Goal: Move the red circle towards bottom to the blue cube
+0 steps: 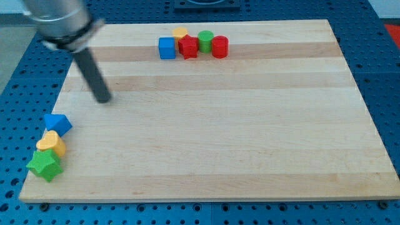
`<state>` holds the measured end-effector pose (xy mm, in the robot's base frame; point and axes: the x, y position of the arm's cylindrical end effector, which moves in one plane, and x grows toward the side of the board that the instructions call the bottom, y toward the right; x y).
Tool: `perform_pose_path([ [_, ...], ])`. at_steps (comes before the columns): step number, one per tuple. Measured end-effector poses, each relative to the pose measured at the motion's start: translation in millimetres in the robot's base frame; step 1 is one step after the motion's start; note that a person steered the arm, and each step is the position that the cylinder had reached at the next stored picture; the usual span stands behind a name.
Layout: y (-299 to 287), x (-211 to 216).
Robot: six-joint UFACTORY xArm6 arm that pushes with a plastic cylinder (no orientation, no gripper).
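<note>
While our tip point(103, 99), a bare rod with no pincer to open or close, sits far left of the red circle point(219, 47) at the right end of the far row, we judge the approach unstarted, needing a route to bring it below the blue cube point(167, 48)

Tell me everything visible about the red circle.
The red circle is a short, glossy red cylinder, plastic by its look, standing upright on its flat end near the top edge of the wooden board. It is the rightmost block in a tight cluster: the green cylinder sits close at its left, seemingly touching, with the red star, yellow block and blue cube beyond. My tip is far off to the view's left and lower, touching no block.
</note>
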<state>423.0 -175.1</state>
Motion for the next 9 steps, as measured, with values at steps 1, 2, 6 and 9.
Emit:
perform_pose_path([
  [1, 92, -13],
  [2, 187, -41],
  [6, 261, -174],
  [9, 145, -84],
])
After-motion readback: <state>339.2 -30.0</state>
